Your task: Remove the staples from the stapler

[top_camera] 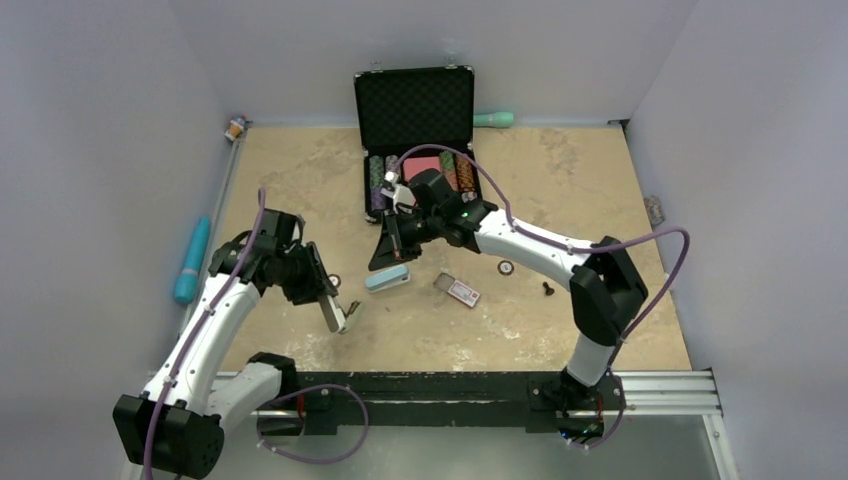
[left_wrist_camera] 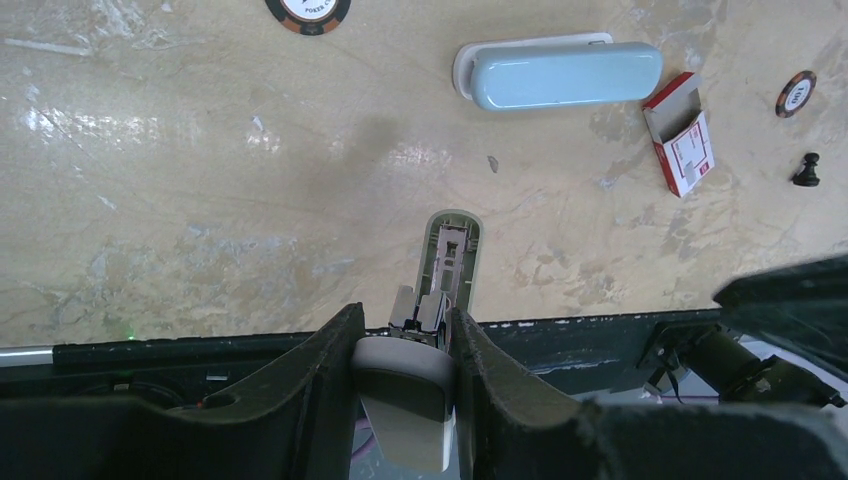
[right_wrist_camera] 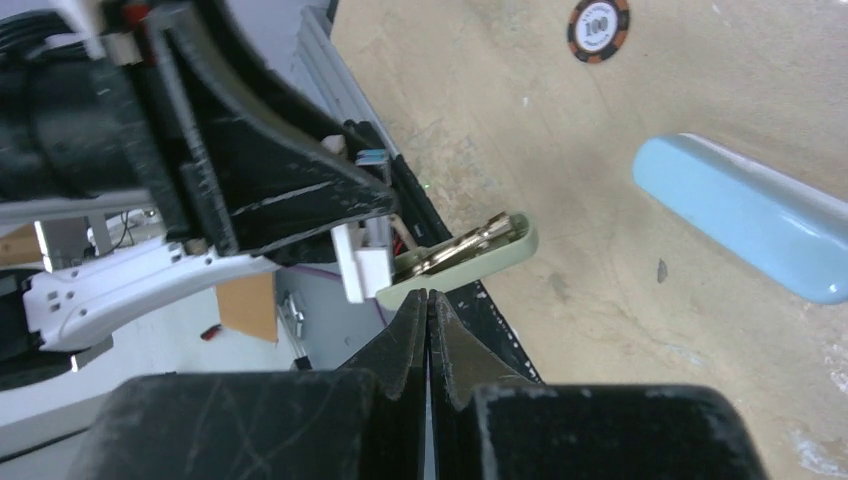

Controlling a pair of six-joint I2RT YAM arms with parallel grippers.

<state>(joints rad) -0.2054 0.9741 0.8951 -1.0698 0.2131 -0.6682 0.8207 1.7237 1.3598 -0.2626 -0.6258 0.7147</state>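
One stapler (left_wrist_camera: 450, 262) sits clamped by its rear in the left gripper (left_wrist_camera: 402, 338), with the magazine channel (right_wrist_camera: 462, 246) exposed, near the front edge of the table (left_wrist_camera: 200, 150). The right gripper (right_wrist_camera: 428, 300) is pinched fully together a little away from and above the stapler's front end, with nothing visible between its tips. Staples are not discernible in the channel or on the table, so unloading appears incomplete.

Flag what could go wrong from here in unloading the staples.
The right gripper is shut with nothing visible in its jaws, beside the stapler's open tip: it may come away without the staples. The left gripper clamps only the stapler's rear end, so a push at the tip could twist it loose.
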